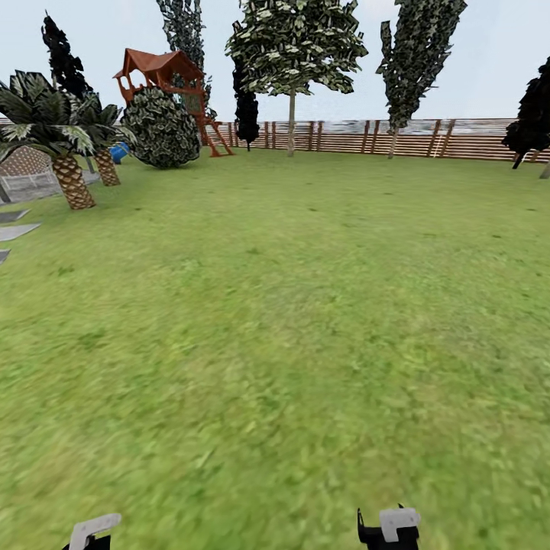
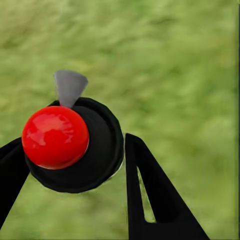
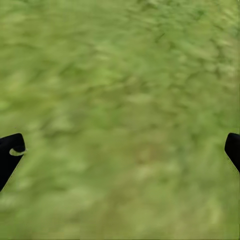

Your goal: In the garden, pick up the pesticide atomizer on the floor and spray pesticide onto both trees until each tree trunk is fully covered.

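- Left wrist view: the left gripper (image 2: 74, 142) is seen with its two black fingers standing to either side of a round black disc (image 2: 102, 150). The disc carries a red ball (image 2: 55, 136) and a grey cone (image 2: 69, 86). Whether it is clamped or merely framed cannot be told.
- Whether this object is the pesticide atomizer seen end-on cannot be told. If so, its long axis runs along the fingers and the left arm is the nearer one.
- The right gripper (image 3: 120, 145) is spread wide, with nothing but lawn (image 3: 120, 75) between its fingers.
- Farther out, in the head view, open grass is crossed to a pale-trunked tree (image 1: 291, 114) at 12 o'clock, by the fence (image 1: 473, 137). It is judged a likely spraying target, well apart from both grippers.
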Tool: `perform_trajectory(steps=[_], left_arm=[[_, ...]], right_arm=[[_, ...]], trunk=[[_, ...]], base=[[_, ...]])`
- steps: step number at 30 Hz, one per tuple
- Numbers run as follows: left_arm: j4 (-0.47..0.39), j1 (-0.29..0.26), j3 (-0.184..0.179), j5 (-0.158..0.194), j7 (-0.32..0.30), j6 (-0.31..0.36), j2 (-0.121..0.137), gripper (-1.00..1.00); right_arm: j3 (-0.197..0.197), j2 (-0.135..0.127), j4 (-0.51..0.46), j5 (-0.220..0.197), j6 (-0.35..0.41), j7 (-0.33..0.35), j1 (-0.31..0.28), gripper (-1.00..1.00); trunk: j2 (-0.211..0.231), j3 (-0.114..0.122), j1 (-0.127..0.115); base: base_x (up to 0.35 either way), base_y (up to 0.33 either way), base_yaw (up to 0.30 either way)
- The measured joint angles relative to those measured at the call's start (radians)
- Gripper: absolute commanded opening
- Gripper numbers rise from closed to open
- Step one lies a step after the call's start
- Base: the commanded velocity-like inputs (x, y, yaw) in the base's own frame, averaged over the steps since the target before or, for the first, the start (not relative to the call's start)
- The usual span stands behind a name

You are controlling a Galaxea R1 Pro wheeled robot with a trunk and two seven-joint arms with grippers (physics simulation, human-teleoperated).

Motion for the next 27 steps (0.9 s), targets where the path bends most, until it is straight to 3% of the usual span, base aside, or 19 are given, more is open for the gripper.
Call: perform_trajectory(steps=[12, 23, 27], left_arm=[[0.0, 0.0, 0.0, 0.0, 0.0, 0.0, 0.0, -1.0], [-0.001, 0.0, 0.0, 0.0, 0.0, 0.0, 0.0, -1.0], [-0.001, 0.0, 0.0, 0.0, 0.0, 0.001, 0.0, -1.0]], right_arm=[[0.0, 0.0, 0.001, 0.001, 0.0, 0.002, 0.025, 1.0], [0.0, 0.0, -0.002, 0.001, 0.0, 0.002, 0.035, 1.0], [0.0, 0.001, -0.001, 0.001, 0.0, 0.001, 0.035, 1.0]], trunk=[[0.0, 0.0, 0.0], [0.0, 0.0, 0.0], [0.0, 0.0, 0.0]], base=[[0.339, 0.0, -0.01], [0.339, 0.0, -0.273], [0.339, 0.0, -0.107]])
